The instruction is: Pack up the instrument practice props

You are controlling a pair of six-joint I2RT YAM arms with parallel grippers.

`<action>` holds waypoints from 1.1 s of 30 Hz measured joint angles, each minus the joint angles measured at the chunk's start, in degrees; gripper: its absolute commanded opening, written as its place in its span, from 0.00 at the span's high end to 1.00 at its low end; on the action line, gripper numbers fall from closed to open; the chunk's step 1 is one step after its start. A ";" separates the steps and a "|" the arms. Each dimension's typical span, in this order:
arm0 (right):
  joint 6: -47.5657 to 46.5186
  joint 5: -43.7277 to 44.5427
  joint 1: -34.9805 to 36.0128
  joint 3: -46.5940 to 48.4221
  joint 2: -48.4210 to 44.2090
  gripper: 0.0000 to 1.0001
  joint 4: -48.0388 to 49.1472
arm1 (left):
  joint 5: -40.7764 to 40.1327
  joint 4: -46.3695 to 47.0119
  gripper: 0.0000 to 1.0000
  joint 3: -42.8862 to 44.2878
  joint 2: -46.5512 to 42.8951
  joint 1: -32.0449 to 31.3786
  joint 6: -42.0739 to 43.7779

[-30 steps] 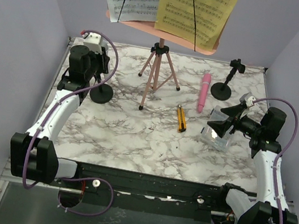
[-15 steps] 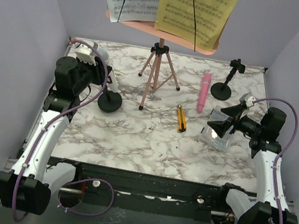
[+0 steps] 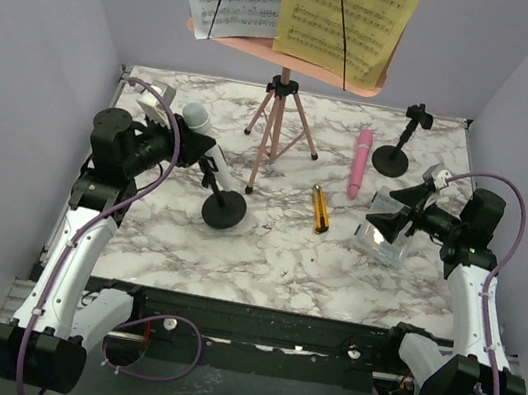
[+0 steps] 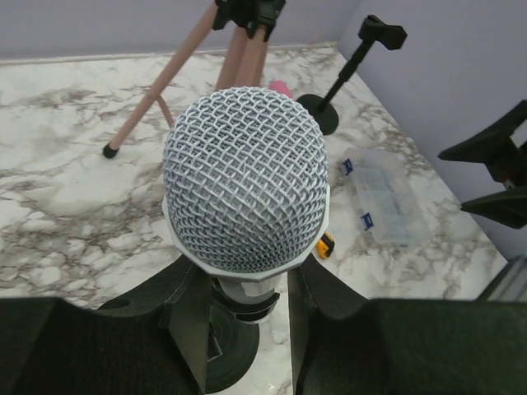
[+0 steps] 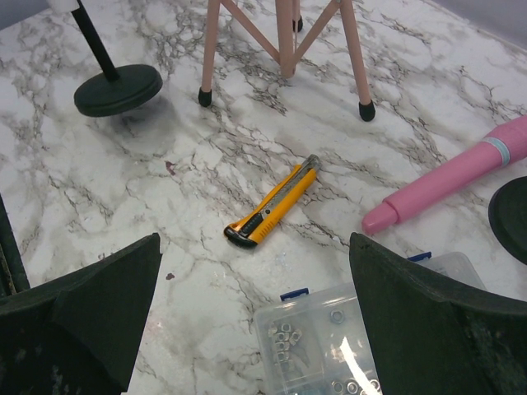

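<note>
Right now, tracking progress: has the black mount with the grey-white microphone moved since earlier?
Yes. The black mount shifted right and toward the near edge, base now beside the pink tripod's front foot.

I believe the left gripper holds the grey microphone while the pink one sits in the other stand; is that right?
The top view shows the pink microphone lying on the table beside the empty stand; the left gripper does hold the grey microphone.

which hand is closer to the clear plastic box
Right. The right hand hovers open right by the clear plastic box; the left hand is far off on the other side, gripping the grey-white microphone.
</note>
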 measured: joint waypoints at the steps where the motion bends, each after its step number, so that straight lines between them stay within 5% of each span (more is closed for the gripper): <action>1: -0.04 0.02 0.00 0.00 0.02 0.01 0.00 | 0.85 0.00 1.00 -0.07 0.00 -0.66 -0.70; 14: -0.09 0.04 0.00 0.00 0.35 0.00 -0.02 | -2.67 0.02 1.00 0.07 1.84 -23.28 -2.54; 33: -0.11 0.04 0.00 0.00 0.35 0.00 -0.07 | -31.34 4.20 1.00 5.27 14.84 -52.70 8.87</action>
